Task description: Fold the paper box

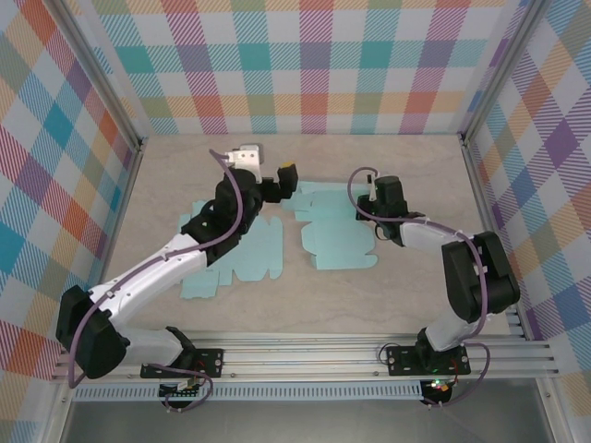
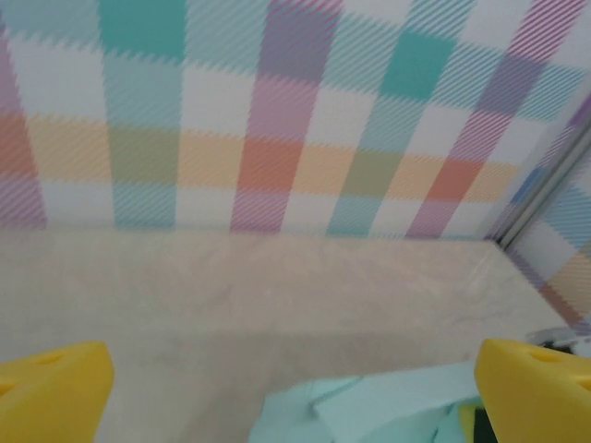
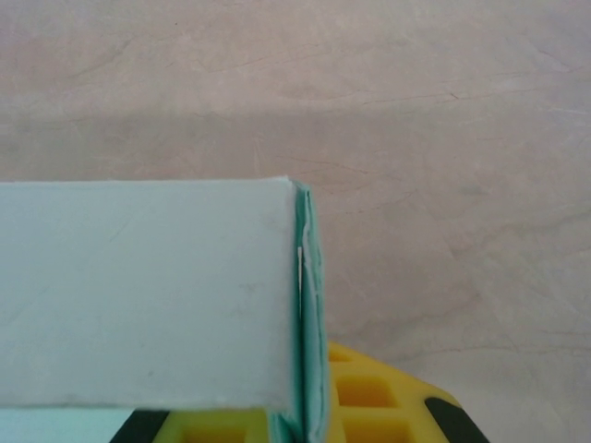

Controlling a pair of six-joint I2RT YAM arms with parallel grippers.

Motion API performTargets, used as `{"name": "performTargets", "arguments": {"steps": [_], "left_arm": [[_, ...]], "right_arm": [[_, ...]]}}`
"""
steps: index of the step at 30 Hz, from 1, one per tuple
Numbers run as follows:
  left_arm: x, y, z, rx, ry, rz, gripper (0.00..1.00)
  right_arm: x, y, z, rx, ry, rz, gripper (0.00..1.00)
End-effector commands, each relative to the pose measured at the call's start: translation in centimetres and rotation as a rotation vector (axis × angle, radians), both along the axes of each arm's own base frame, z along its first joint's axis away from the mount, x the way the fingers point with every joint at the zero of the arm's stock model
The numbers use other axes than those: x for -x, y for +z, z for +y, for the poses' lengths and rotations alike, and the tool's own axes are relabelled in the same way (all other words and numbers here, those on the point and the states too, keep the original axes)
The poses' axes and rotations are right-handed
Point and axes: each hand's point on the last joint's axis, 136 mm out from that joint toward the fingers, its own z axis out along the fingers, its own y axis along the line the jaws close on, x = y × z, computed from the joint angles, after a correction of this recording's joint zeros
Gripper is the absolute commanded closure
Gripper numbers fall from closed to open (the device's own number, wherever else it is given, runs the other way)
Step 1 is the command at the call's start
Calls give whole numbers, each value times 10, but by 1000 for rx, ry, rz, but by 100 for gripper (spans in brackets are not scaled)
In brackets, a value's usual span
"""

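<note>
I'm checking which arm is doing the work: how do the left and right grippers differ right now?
The left gripper is wide open and holds nothing; the right gripper is shut on a folded edge of the paper box. The left gripper is raised above the table; the right gripper sits low near it. Both have yellow fingers.

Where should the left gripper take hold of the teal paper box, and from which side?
Probably the loose flap at the far-left corner of the paper box, approached from the left by the open left gripper. It seems raised off the table there, so a finger could slip under; the right gripper pinches the right edge.
</note>
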Motion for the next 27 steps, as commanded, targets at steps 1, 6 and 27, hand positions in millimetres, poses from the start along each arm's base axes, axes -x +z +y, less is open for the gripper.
{"name": "performTargets", "arguments": {"steps": [1, 6, 27], "left_arm": [[4, -62, 23, 36, 118, 286, 0], [1, -94, 14, 56, 46, 399, 0], [-11, -138, -1, 58, 2, 466, 1]], "right_arm": [[12, 14, 8, -11, -17, -15, 100], [26, 19, 16, -3, -29, -3, 100], [44, 48, 46, -34, -13, -36, 100]]}}
